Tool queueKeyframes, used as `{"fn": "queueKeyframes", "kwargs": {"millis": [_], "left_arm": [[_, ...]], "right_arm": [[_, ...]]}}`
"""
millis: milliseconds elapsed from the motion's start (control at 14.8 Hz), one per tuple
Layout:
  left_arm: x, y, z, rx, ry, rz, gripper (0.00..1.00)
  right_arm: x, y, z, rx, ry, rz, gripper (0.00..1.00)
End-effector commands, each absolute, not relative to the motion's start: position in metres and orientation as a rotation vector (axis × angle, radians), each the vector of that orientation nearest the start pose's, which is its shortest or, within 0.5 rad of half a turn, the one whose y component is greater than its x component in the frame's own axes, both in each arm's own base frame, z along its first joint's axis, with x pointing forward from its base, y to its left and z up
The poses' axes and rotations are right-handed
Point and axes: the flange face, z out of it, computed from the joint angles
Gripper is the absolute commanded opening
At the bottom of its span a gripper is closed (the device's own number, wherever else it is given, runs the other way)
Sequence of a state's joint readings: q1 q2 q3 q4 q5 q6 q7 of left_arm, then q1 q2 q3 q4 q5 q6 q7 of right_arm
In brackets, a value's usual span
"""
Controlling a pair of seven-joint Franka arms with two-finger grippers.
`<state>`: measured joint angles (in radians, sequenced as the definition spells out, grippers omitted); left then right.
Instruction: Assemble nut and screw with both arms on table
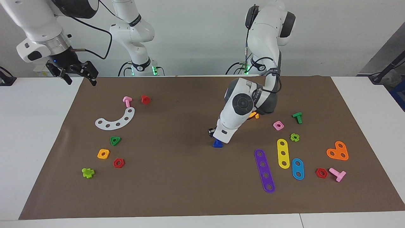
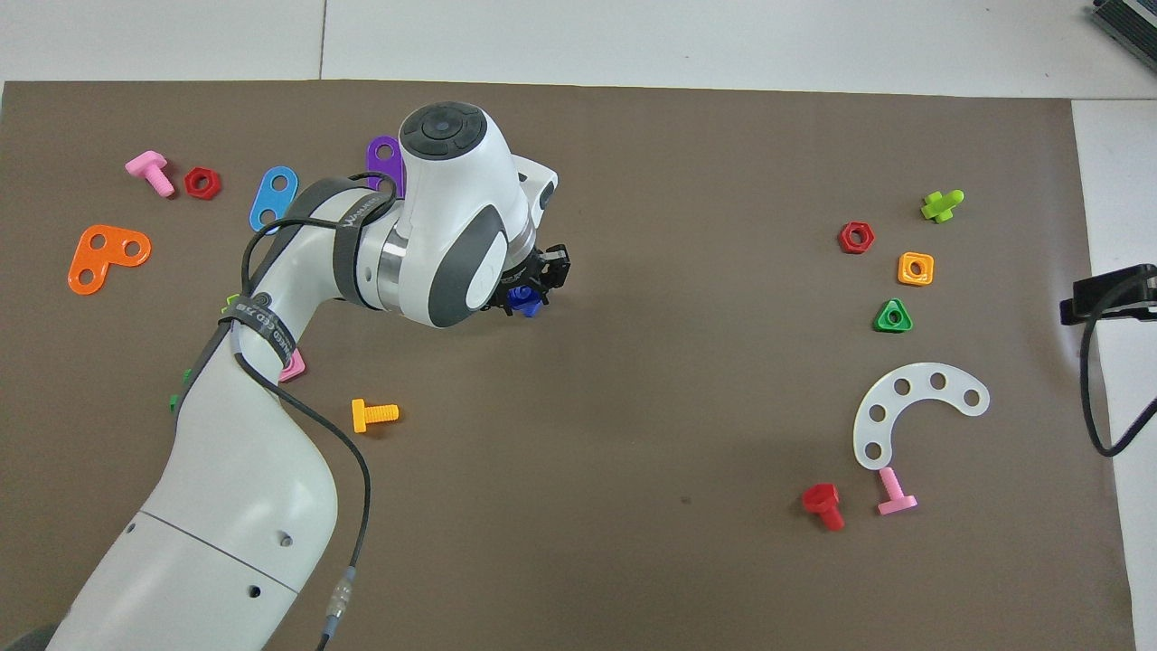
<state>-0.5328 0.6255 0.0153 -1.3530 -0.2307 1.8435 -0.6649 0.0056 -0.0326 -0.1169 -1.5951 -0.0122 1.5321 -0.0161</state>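
Note:
My left gripper (image 1: pixel 217 139) is down at the middle of the brown mat (image 1: pixel 177 190), shut on a small blue piece (image 1: pixel 217 144). In the overhead view the blue piece (image 2: pixel 524 302) shows just under the left gripper (image 2: pixel 533 287), mostly covered by the wrist. I cannot tell whether it is the nut or the screw; no other blue nut or screw shows. The piece rests at mat level. My right gripper (image 1: pixel 79 74) hangs open and empty in the air over the mat's edge at the right arm's end, where the arm waits. Only the right gripper's (image 2: pixel 1089 303) black tip shows from above.
Loose toy parts lie at both ends of the mat. Toward the right arm's end: white arc plate (image 1: pixel 115 119), pink screw (image 1: pixel 127 101), orange nut (image 1: pixel 103 154), red nut (image 1: pixel 119 163). Toward the left arm's end: purple strip (image 1: pixel 264 170), yellow strip (image 1: pixel 283 153), pink nut (image 1: pixel 278 125), green screw (image 1: pixel 297 117).

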Motion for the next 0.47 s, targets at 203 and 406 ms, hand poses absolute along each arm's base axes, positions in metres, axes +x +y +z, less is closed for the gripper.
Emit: {"fn": "queueKeyframes", "kwargs": {"millis": [203,406], "left_arm": [[0.593,-0.37,0.353,-3.191,-0.388,0.314,0.0],[0.583,-0.371,0.341,-3.19,-0.384,0.301,0.0]], "right_arm": [[0.53,-0.069,0.625,-3.139,0.108,0.037,1.0],[0.53,-0.069,0.625,-3.139,0.108,0.034,1.0]]}}
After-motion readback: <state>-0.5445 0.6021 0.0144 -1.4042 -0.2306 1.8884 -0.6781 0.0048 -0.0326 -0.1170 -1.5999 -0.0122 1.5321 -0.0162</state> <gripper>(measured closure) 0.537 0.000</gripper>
